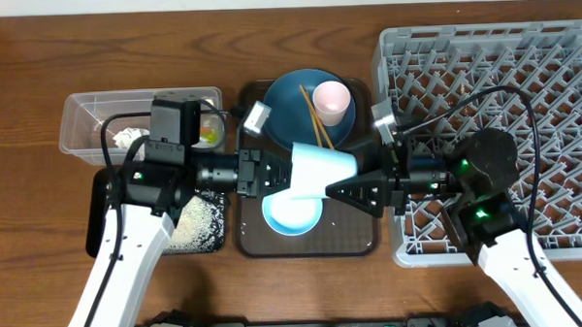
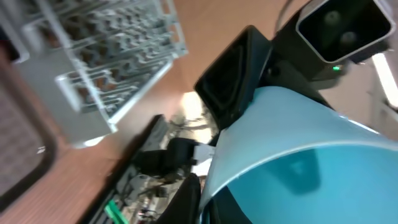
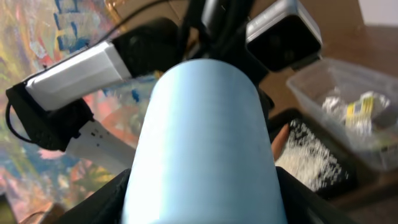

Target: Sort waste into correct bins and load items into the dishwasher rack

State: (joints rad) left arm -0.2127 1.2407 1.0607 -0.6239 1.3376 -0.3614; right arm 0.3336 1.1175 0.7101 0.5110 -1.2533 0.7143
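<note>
Above the brown serving tray, the light blue cup (image 1: 322, 170) (image 3: 205, 143) lies on its side in the air, held from both ends. My left gripper (image 1: 280, 174) (image 2: 211, 199) is shut on its rim (image 2: 298, 149), one finger inside and one outside. My right gripper (image 1: 342, 188) (image 3: 202, 199) is closed around its body from the right, with both fingers against the wall. Below the cup sits the white-blue bowl (image 1: 293, 214). The blue plate (image 1: 289, 100) carries the pink cup (image 1: 331, 101) and the chopsticks (image 1: 316, 119). The dishwasher rack (image 1: 540, 67) stands at the right.
The clear tub (image 1: 81, 117) at the back left holds crumpled paper (image 1: 127, 137) and the wrapper (image 1: 209, 134). The black tray (image 1: 97, 214) in front of it holds rice (image 1: 198, 225) and an orange carrot (image 3: 279, 140). The brown tray (image 1: 357, 241) lies between the bins and the rack.
</note>
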